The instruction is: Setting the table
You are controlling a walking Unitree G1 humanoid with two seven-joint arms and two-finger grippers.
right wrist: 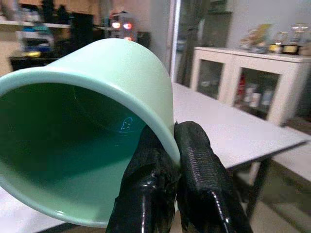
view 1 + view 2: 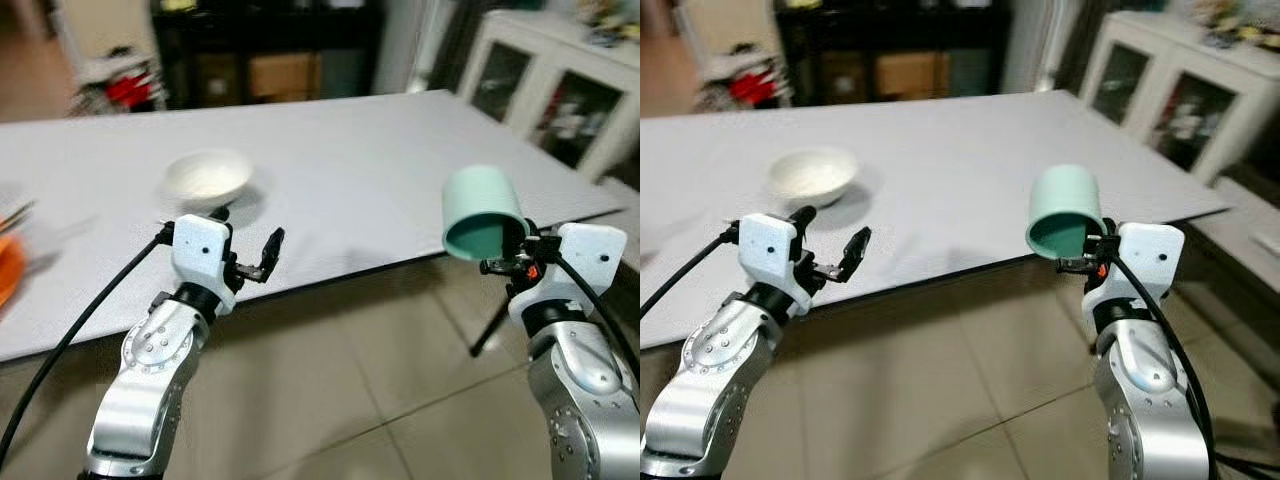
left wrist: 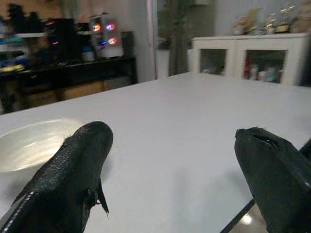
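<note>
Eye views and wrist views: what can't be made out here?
- Orange thing on the table: cut off by the left eye view's edge; can't identify.
- Thin sticks near it: blurred, cut by the same edge.
- Cabinet contents: blurred behind glass.
- Bowl: partly hidden by a left gripper finger in the left wrist view.
- Cup held by the right gripper: its base faces away.

Head stereo pair looking down at table (image 2: 400, 180), wrist cameras close along fingers
</note>
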